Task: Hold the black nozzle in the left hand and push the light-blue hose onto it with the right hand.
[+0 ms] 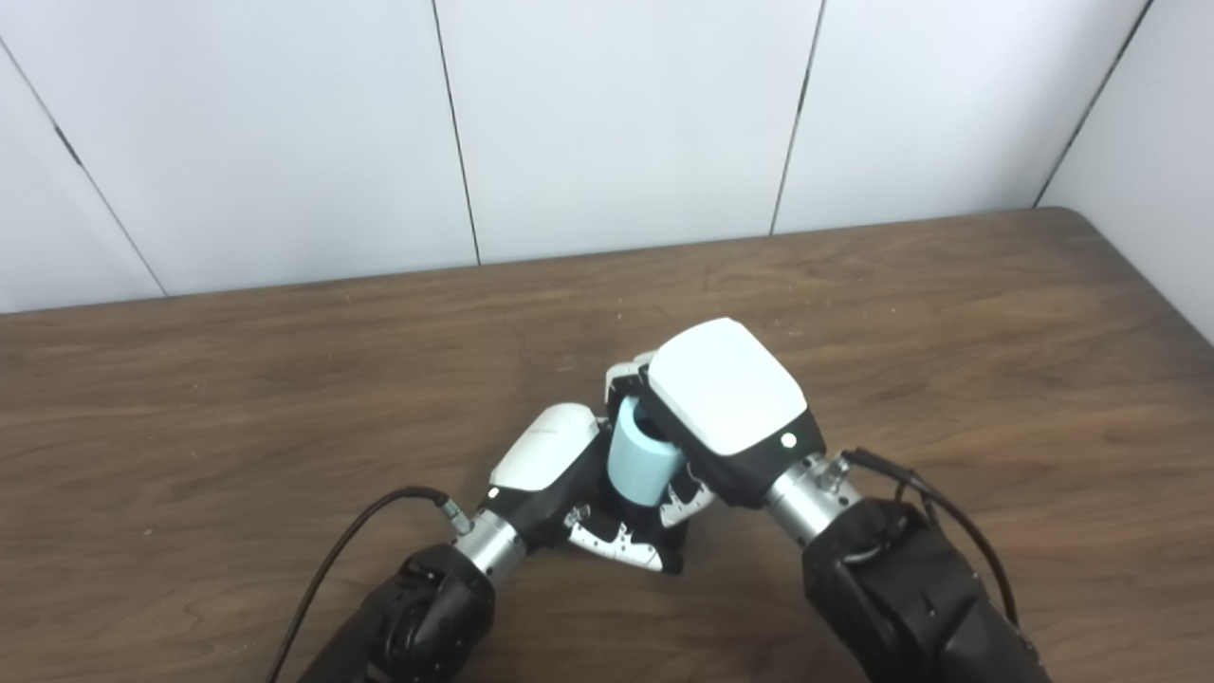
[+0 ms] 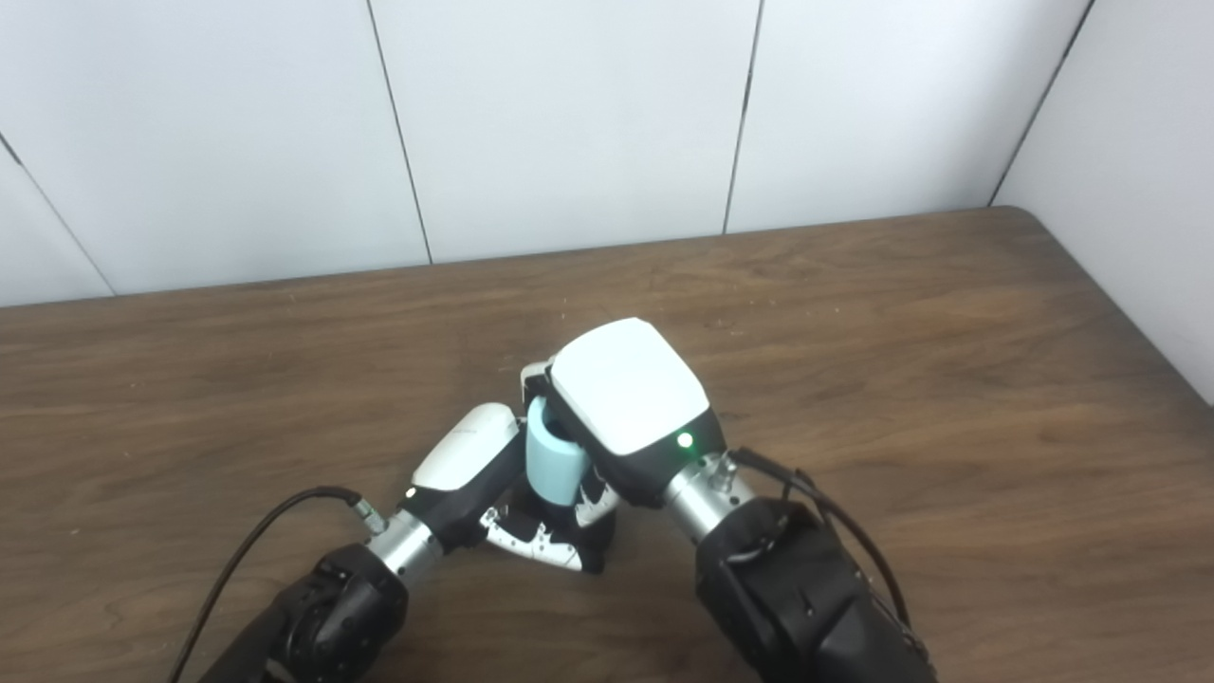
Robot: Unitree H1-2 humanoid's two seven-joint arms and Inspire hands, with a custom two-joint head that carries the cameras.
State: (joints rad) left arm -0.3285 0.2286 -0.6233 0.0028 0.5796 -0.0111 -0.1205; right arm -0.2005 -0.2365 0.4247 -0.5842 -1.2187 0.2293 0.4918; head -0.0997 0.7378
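Note:
The light-blue hose (image 1: 643, 459) is a short, fat tube standing nearly upright between my two hands near the table's front middle. My right hand (image 1: 726, 394) is shut next to the hose, its white back covering the tube's upper end. My left hand (image 1: 560, 470) sits just left of and below it, fingers (image 1: 621, 545) curled under the tube's lower end. The black nozzle is hidden behind the fingers and the hose, so only dark shapes show there. Both hands touch each other at the hose (image 2: 555, 462).
The brown wooden table (image 1: 285, 398) stretches wide on both sides. White wall panels (image 1: 607, 123) stand behind it and along the right edge. A black cable (image 1: 332, 560) loops from my left wrist, another (image 1: 948, 512) from my right wrist.

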